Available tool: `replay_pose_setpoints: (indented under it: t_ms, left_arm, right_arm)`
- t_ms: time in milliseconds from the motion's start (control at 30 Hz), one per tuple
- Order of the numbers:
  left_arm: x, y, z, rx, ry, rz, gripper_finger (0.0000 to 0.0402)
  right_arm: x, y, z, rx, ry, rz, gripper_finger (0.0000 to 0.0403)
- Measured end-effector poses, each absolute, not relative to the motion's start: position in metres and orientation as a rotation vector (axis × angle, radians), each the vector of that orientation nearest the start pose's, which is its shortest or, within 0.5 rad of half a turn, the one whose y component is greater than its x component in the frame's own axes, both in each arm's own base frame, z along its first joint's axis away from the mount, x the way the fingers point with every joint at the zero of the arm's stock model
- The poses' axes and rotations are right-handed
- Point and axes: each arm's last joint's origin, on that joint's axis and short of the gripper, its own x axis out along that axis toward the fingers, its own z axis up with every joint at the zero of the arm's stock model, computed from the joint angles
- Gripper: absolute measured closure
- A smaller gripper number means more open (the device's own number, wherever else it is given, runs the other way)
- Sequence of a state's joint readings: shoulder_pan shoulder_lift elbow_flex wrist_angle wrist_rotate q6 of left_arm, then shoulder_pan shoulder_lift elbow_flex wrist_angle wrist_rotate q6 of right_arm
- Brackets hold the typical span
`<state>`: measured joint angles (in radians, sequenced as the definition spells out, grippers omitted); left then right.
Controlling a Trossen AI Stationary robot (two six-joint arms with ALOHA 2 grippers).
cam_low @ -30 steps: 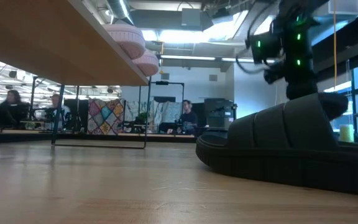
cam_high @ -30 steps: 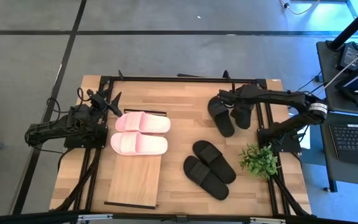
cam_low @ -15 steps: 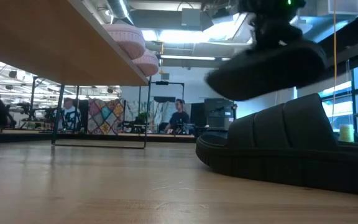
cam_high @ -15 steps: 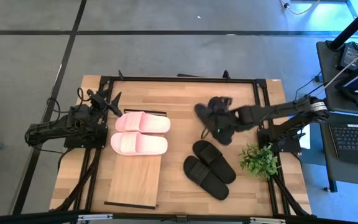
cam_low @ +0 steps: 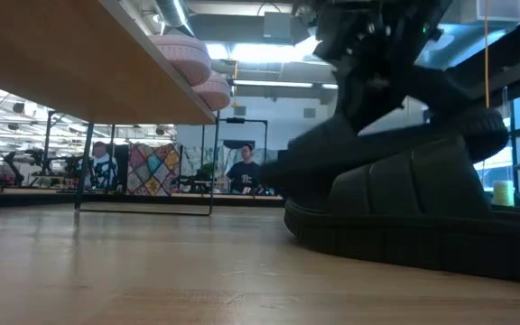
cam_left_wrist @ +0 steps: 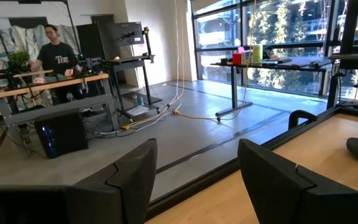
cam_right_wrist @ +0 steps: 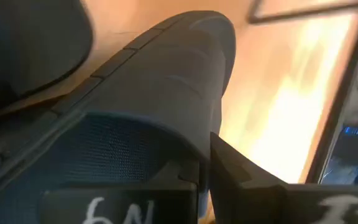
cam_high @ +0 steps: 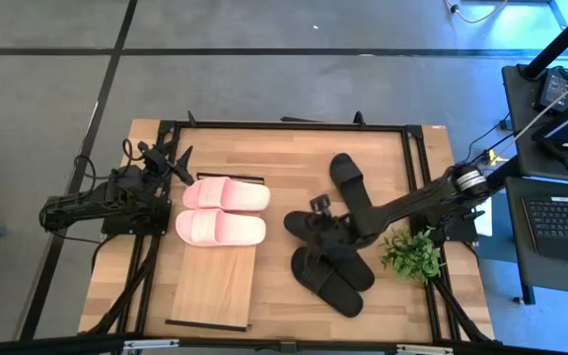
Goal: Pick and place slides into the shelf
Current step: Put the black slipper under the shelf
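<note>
Two pale pink slides (cam_high: 223, 210) lie side by side on the far end of the shelf's light-wood plank (cam_high: 213, 286). One black pair (cam_high: 331, 268) rests on the table right of the shelf. A single black slide (cam_high: 348, 183) lies farther back. My right gripper (cam_high: 320, 219) is shut on another black slide (cam_high: 304, 225), carried above the table between the shelf and the black pair. That slide shows blurred in the low view (cam_low: 368, 144). My left gripper (cam_high: 178, 164) waits open at the table's left edge, beside the pink slides. My right gripper holds the black slide (cam_right_wrist: 166, 81) from above, coming in from the table's right. The gripper itself hides which part its fingers are on. The slide is lifted clear of the table and hangs slightly tilted over the near black pair (cam_low: 404, 217).
A small green plant (cam_high: 412, 253) stands near the table's right edge, under my right arm. A black frame runs around the tabletop (cam_high: 284, 148). The near part of the shelf plank is bare. People sit at desks in the room beyond.
My right gripper has picked one black slide out of the far right pair, lifted it clear, and carried it toward the near and left side, toward the shelf. The other slide of that pair has stayed on the table.
</note>
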<state>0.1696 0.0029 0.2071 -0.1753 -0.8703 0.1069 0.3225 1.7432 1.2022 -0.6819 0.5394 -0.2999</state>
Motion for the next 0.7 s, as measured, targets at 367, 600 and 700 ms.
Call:
replay_pose_setpoints:
  t_ms: [367, 600, 700]
  left_arm:
    - [0.065, 0.034, 0.212, 0.092, 0.057, 1.038, 0.0185]
    - [0.065, 0.034, 0.212, 0.082, 0.052, 1.039, 0.0185]
    - [0.065, 0.034, 0.212, 0.082, 0.053, 1.039, 0.0185]
  right_arm:
    - [0.375, 0.116, 0.209, -1.028, 1.102, 0.131, 0.0388]
    - [0.390, 0.117, 0.194, -1.086, 1.087, 0.160, 0.0388]
    - [0.391, 0.118, 0.190, -1.102, 1.092, 0.169, 0.0388]
